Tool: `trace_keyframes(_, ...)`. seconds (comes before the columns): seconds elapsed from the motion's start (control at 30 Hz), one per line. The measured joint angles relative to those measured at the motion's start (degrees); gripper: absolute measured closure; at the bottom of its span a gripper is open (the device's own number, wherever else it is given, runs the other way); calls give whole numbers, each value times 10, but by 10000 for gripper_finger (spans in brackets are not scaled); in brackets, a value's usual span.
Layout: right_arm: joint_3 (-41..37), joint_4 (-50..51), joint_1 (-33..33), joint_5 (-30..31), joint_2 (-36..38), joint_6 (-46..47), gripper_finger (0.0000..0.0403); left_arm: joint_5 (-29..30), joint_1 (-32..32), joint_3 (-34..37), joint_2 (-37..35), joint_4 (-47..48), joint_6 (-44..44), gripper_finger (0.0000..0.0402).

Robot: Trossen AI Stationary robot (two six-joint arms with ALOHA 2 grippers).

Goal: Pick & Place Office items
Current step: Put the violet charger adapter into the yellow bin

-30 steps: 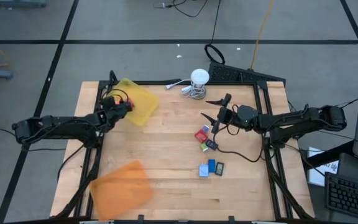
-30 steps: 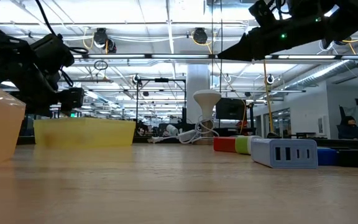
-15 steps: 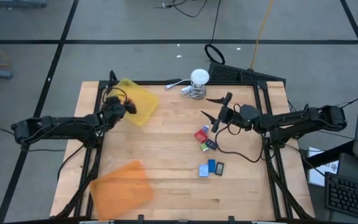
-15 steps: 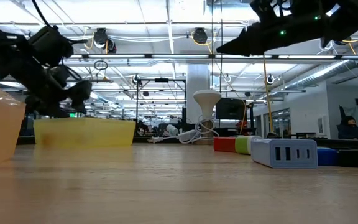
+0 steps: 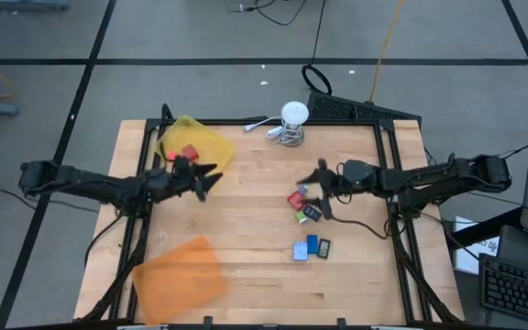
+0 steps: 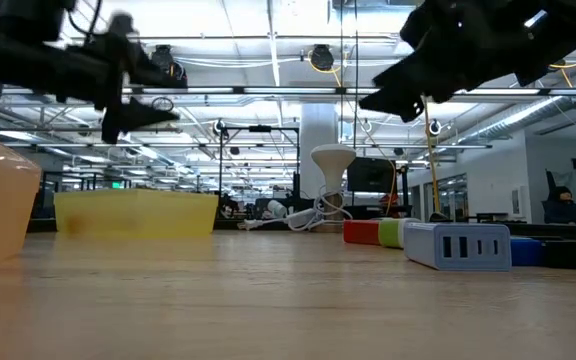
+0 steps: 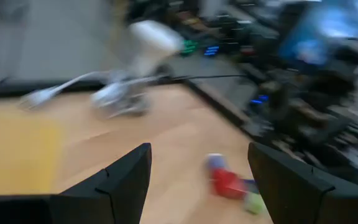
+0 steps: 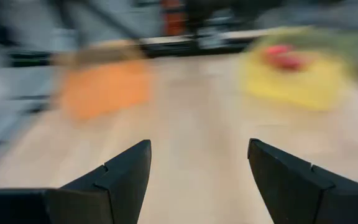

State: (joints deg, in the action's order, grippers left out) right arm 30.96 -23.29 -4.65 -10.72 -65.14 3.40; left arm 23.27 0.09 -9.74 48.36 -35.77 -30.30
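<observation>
On my high view: yellow tray [image 5: 204, 147] upper left, orange tray [image 5: 180, 269] lower left, white round object with coiled cable [image 5: 292, 117] top centre on wooden table [image 5: 246, 220].

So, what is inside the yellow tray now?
In the high view, two small red pieces lie inside the yellow tray, on its floor. The left hand is over the tray's lower edge and covers part of it. Nothing else shows inside.

My overhead feed is evenly bright with soft shadows; both wrist feeds smear with motion blur, and ceiling lights [image 6: 313, 57] glare at worktop level.
</observation>
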Motion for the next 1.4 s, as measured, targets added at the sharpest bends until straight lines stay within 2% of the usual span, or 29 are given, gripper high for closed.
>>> trace_keyframes(0.13, 0, 0, 17, -144, 0, 65, 145, 2, -78, 0, 0, -84, 92, 130)
trace_keyframes(0.23, -9, -13, 45, -217, -1, 86, 145, 2, -119, 0, 0, -119, 138, 130)
trace_keyframes(0.43, -49, -77, 108, -220, -14, 65, 145, 27, -138, 0, 0, -136, 147, 130)
trace_keyframes(0.5, -64, -84, 121, -196, -14, 63, 145, 34, -135, 0, 4, -135, 133, 131)
trace_keyframes(0.57, -69, -76, 129, -137, -14, 60, 145, 38, -129, 0, 17, -136, 116, 130)
trace_keyframes(0.7, -73, -29, 132, 17, -14, 49, 145, 38, -115, 0, 45, -147, 105, 130)
trace_keyframes(0.8, -73, 4, 126, 160, -14, 45, 145, 41, -99, 0, 70, -170, 96, 131)
trace_keyframes(0.9, -73, 32, 116, 256, -14, 44, 145, 43, -83, 0, 95, -192, 76, 131)
trace_keyframes(1.07, -73, 38, 98, 317, -26, 74, 145, 43, -58, 0, 121, -195, 47, 131)
trace_keyframes(1.27, -73, 36, 49, 317, -84, 119, 145, 43, -35, 0, 140, -194, 1, 131)
trace_keyframes(1.4, -73, -24, 24, 317, -136, 109, 145, 41, -30, 0, 143, -194, -5, 131)
